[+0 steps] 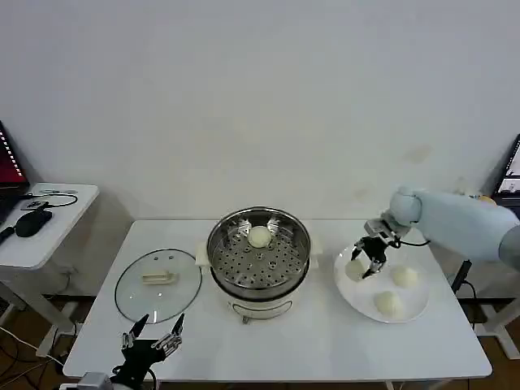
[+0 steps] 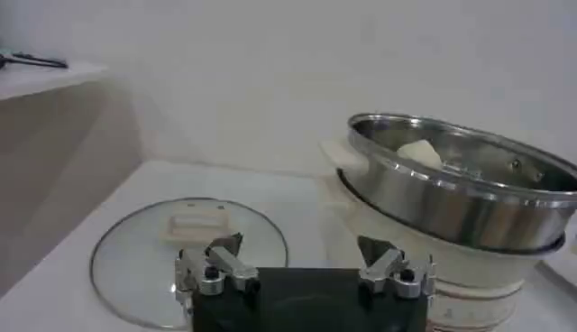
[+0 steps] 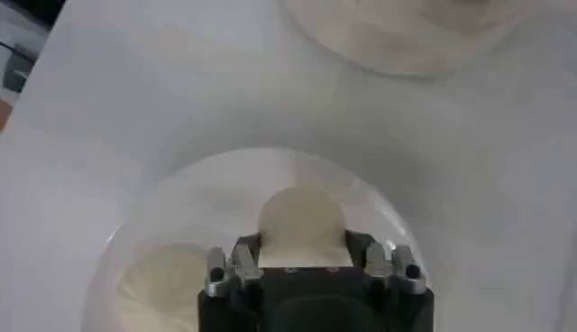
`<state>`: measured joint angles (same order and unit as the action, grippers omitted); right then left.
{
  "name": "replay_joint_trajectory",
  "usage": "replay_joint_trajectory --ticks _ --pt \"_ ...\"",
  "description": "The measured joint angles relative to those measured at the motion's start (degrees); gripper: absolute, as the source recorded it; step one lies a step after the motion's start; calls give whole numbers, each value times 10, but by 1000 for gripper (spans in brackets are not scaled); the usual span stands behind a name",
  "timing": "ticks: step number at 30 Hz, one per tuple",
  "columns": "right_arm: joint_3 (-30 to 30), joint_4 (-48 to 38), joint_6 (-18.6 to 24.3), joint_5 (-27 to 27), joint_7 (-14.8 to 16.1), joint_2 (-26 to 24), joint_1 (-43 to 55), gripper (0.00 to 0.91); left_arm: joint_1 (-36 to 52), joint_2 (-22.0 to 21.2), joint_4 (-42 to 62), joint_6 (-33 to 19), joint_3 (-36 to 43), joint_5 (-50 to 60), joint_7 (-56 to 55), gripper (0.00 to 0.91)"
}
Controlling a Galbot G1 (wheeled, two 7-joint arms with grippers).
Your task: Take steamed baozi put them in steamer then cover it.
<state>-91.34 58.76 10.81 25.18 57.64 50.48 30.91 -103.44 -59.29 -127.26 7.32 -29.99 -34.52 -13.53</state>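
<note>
One baozi (image 1: 259,236) lies in the steamer (image 1: 258,280); right gripper (image 1: 367,262) fingers pinch a second baozi (image 1: 355,269) over the plate (image 1: 416,305), two wait there, the cover (image 1: 158,283) rests left beside the left gripper (image 1: 153,340), fingers spread.

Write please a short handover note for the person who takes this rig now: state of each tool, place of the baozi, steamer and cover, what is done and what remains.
Right tool: over the white plate, shut on one baozi.
Left tool: open, idle at the near table edge, close to the cover.
Steamer: mid-table, uncovered, one baozi in the steamer on the perforated tray.
Two more baozi lie on the plate.
Cover lies flat on the table, on the steamer's left.
Done: one baozi placed.
Left: carry the held one and two others over, then cover the steamer.
</note>
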Motion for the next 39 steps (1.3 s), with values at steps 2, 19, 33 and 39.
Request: replay_joint_trajectory --ticks 2,19,33,39 --pt "-11 13 -4 14 -1 0 19 645 2 -1 1 0 1 0 -1 907" --pt "-108 97 -38 147 -5 37 201 655 18 2 17 -7 9 3 -7 907" --pt "-125 127 -96 280 -49 123 241 655 30 1 23 -3 20 5 -14 907" --pt "-128 122 -117 311 -59 163 242 655 30 2 21 -2 20 5 -15 907"
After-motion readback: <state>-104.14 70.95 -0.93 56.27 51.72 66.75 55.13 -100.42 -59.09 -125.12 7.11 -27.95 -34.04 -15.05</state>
